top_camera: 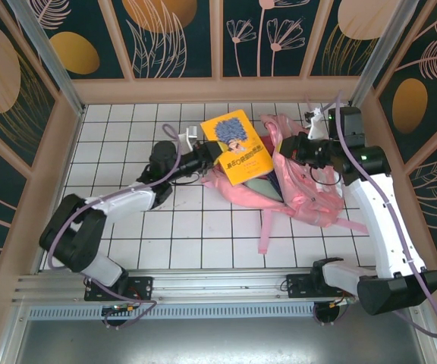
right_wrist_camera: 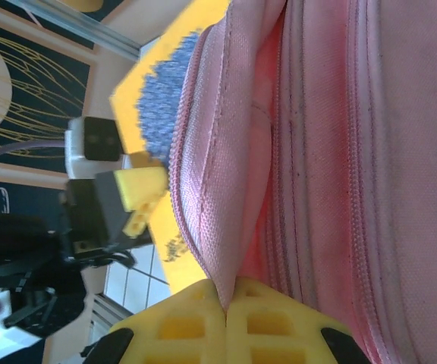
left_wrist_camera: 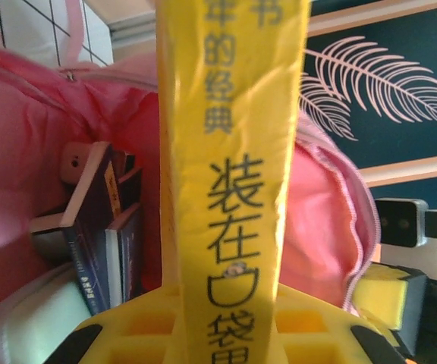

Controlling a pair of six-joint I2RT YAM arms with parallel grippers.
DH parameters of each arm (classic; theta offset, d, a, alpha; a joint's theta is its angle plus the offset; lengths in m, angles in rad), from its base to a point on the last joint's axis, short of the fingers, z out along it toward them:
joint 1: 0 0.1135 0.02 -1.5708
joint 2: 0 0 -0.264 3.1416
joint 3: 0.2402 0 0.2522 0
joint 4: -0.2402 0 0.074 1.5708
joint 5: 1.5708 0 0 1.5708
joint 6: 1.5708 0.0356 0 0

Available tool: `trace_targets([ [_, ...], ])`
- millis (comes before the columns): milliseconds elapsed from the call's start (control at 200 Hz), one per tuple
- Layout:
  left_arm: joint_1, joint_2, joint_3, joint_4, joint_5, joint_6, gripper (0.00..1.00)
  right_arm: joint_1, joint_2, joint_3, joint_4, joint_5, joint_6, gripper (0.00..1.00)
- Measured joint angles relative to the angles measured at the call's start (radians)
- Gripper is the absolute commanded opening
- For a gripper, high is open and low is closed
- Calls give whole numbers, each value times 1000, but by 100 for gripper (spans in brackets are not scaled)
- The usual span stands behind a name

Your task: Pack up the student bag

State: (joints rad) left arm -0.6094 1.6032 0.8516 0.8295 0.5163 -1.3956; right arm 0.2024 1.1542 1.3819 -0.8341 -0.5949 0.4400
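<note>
1. Left gripper [left_wrist_camera: 222, 330]: pinching one edge of the yellow book [left_wrist_camera: 230, 152], which stands straight out from its fingers.
2. Student bag [left_wrist_camera: 21, 189]: lies open directly ahead of that gripper. Dark books [left_wrist_camera: 101, 235] are already stacked inside, ahead and to the left of it.
3. Right gripper [right_wrist_camera: 226, 318]: pressed together on the bag's zippered rim, holding the mouth up.

Status: treat the packing as partly done. The yellow book is at the opening, not yet inside. You have left to insert it, release it, and probably close the zip.
</note>
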Motion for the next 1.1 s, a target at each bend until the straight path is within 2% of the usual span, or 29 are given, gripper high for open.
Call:
trace_targets([
  [200,-64,127,70,52,-33,-42,0,-8,-13,0,0,-26,27,0],
  [575,-105,264,209,53,-79,-42,0,-14,-19,0,1,-34,38,0],
  [876,-215,336,235,24,-80,-43,0,-18,-19,0,1,-31,38,0],
  [1101,-239,358,286,-25,-72,-36,0,-18,-19,-2,3,-33,39,0],
])
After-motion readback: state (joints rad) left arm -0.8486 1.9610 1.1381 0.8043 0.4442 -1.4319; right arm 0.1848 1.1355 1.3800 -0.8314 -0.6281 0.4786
